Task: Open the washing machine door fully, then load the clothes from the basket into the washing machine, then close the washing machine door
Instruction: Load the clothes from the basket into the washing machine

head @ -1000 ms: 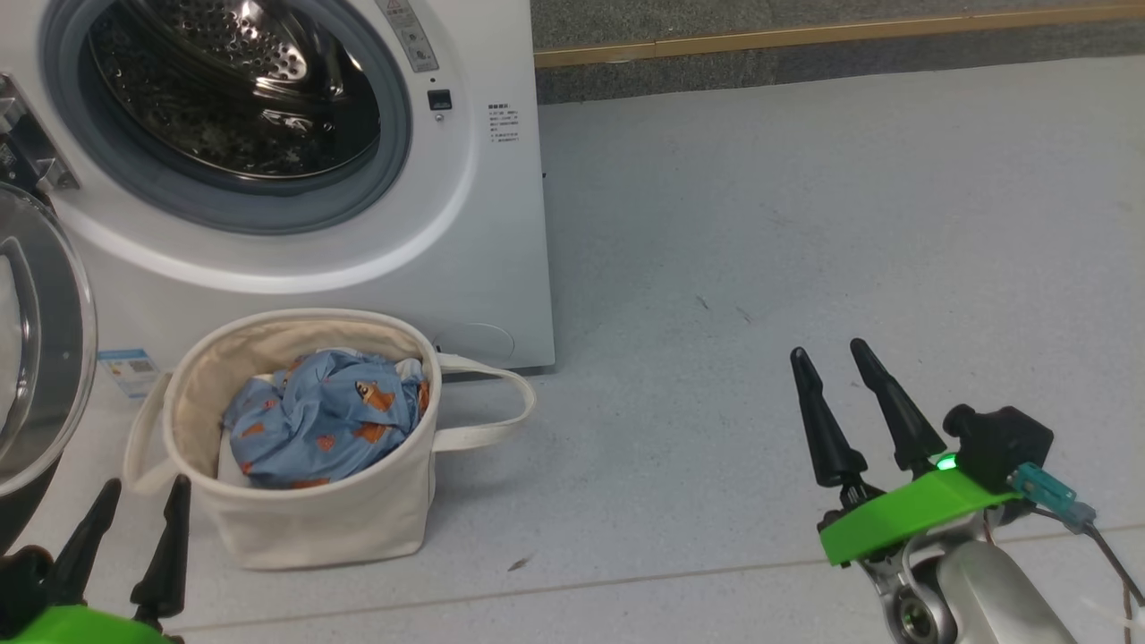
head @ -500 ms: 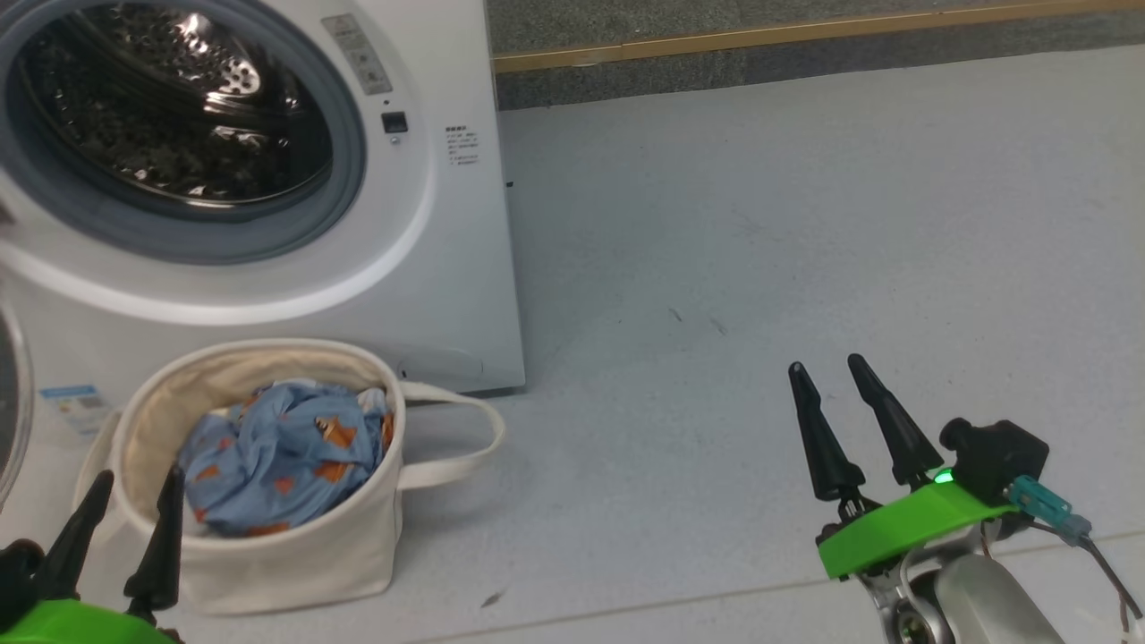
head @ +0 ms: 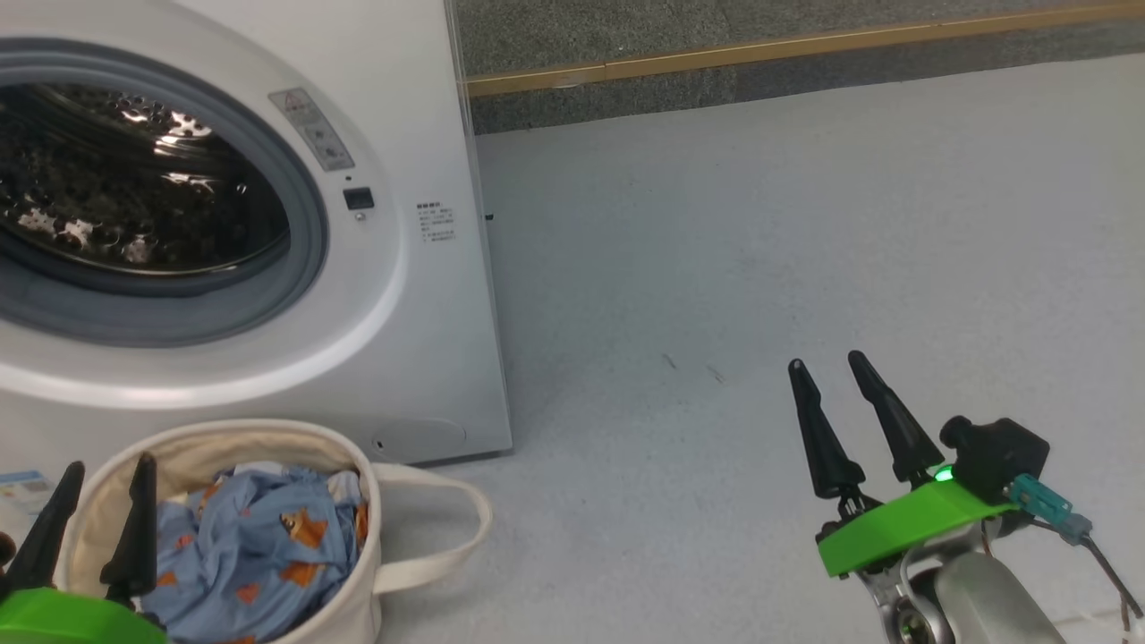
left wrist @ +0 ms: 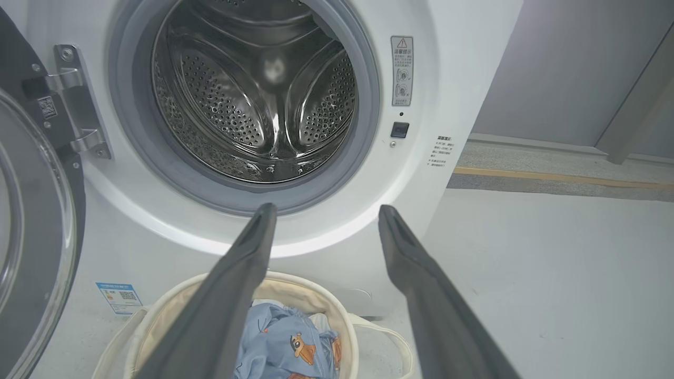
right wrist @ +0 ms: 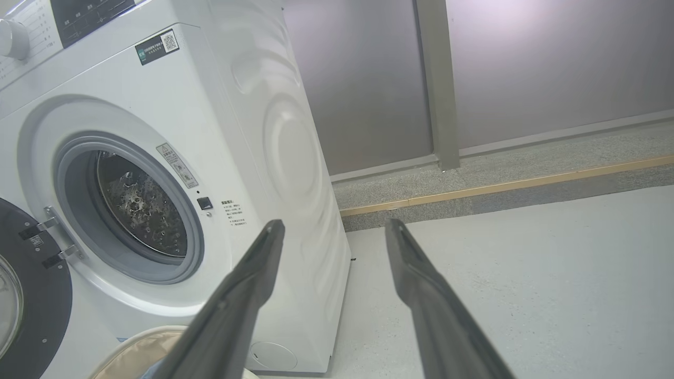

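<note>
The white washing machine (head: 402,340) stands at the left with its steel drum (left wrist: 253,100) exposed. Its black-rimmed door (left wrist: 31,237) hangs swung open to the left on its hinge (left wrist: 79,105); the door (right wrist: 21,295) also shows in the right wrist view. The cream basket (head: 349,617) sits on the floor before the machine, holding light blue clothes (head: 241,546) with orange animals. My left gripper (head: 106,465) is open at the basket's near-left rim, nothing between its fingers. My right gripper (head: 827,360) is open over bare floor, far right of the basket.
Pale grey floor (head: 760,250) spreads to the right of the machine. A raised grey step with a yellow edge strip (head: 760,49) runs along the back, under a grey wall (right wrist: 526,68). A blue sticker (left wrist: 118,297) marks the machine's lower front.
The camera has swung right and up, so machine and basket slid left and lower in the head view. The door has left that view. Both grippers stay open.
</note>
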Tool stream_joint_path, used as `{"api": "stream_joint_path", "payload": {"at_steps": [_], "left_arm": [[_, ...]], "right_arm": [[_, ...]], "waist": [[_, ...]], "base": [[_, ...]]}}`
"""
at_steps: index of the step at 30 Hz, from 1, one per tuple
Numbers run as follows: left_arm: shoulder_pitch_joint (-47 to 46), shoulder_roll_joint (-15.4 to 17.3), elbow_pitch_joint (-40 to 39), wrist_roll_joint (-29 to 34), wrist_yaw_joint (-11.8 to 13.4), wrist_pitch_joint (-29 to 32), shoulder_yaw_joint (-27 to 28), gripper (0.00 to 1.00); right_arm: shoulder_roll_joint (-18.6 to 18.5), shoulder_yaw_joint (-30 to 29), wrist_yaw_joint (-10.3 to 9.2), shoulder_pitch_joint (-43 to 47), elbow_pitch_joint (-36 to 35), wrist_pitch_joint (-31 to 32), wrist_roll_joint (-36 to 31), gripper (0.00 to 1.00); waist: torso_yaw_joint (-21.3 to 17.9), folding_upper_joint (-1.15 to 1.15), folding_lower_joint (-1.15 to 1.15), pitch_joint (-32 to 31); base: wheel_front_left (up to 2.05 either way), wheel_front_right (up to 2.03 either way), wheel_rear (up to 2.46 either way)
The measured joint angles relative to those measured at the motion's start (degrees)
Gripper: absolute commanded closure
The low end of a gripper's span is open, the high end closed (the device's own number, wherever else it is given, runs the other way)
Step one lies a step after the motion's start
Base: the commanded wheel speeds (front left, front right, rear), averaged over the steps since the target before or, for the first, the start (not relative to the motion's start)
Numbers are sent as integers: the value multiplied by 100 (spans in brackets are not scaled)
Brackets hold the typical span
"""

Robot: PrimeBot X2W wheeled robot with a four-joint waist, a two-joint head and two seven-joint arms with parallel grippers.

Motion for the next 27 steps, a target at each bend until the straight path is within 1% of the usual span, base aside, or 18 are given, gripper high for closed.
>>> {"api": "stream_joint_path", "payload": {"at_steps": [5, 10, 16, 17, 19, 23, 25, 27], "left_arm": [[-119, 2, 135, -7, 22, -11, 2, 0], [-166, -9, 200, -4, 25, -11, -12, 0], [-207, 19, 296, 179, 229, -85, -34, 0], [-207, 26, 316, 222, 229, -74, -57, 0], [-218, 58, 361, 303, 276, 13, -155, 0], [-377, 64, 457, 304, 277, 230, -234, 0], [-521, 71, 552, 304, 274, 410, -320, 0], [-648, 82, 757, 303, 263, 716, -476, 0]], "right_arm": [[25, -1, 0, -1, -45, 0, -25, 0], [34, -9, 0, -1, -63, 1, -25, 0], [36, -8, 0, -1, -81, 1, -25, 0], [36, -8, 0, -1, -86, 1, -25, 0], [36, -10, 0, -1, -86, 1, -25, 0], [36, -11, 0, -1, -91, 2, -26, 0], [36, -10, 0, -1, -97, 2, -26, 0], [36, -10, 0, -1, -110, 3, -26, 0]], "waist": [[25, 0, 0, 19], [44, 0, 0, 21], [46, 0, 0, 18], [47, 0, 0, 17], [48, 0, 0, 17], [57, 0, 0, 34], [51, 0, 0, 48], [39, 0, 0, 70]], "base": [[102, -102, 0], [34, -34, 0], [0, 0, 0], [0, 0, 0], [0, 0, 0], [0, 0, 0], [0, 0, 0], [0, 0, 0]]}}
